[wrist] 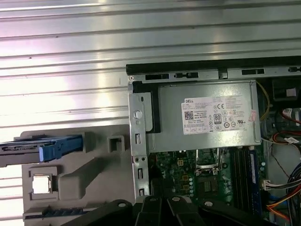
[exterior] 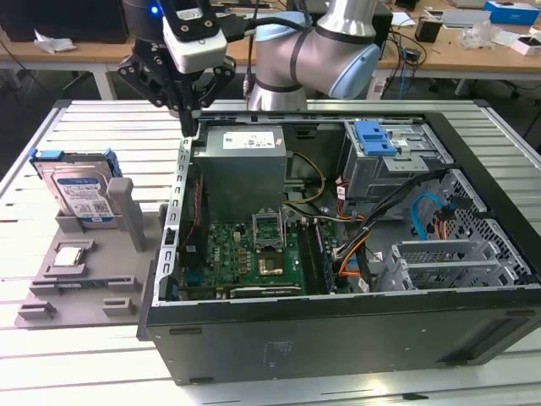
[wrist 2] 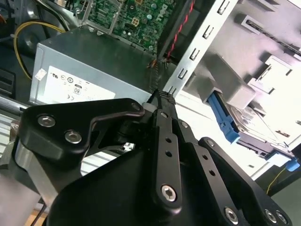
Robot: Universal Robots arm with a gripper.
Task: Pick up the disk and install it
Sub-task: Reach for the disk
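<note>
Near edge of the table (exterior: 84, 372) first: the open case (exterior: 338, 330) lies on its side, black near wall towards us. Just beside it, on the exterior view's left, sits the grey tray (exterior: 51, 309). A square pocket near the tray's middle holds the chip (exterior: 69, 256), lying flat, and the first wrist view has that chip (wrist: 40, 184) too.

Further back, at the tray's far edge, there's the disk (exterior: 80, 190), standing on edge in its slot with the label facing us and the blue frame round it, nothing touching it. The first wrist view catches the disk (wrist: 33, 148) edge-on. The second wrist view shows the disk (wrist 2: 251, 129) off beyond the fingers.

Into the case now. The motherboard (exterior: 254, 254) lies flat on its floor towards the tray side, with orange cables (exterior: 351, 252) running through the middle. The grey cage (exterior: 406, 161) sits in one far corner with a blue latch (exterior: 376, 137) on top. The power supply (exterior: 241, 161) fills the other far corner, the one nearer the tray, and it shows in both wrist views (wrist: 207, 122) (wrist 2: 94, 70).

Above that corner hangs the gripper (exterior: 193, 127), pointing down over the case wall, fingers pinched together on nothing, apart from the disk. Behind it the arm (exterior: 321, 59) rises, and past that, cluttered desks (exterior: 439, 46)
</note>
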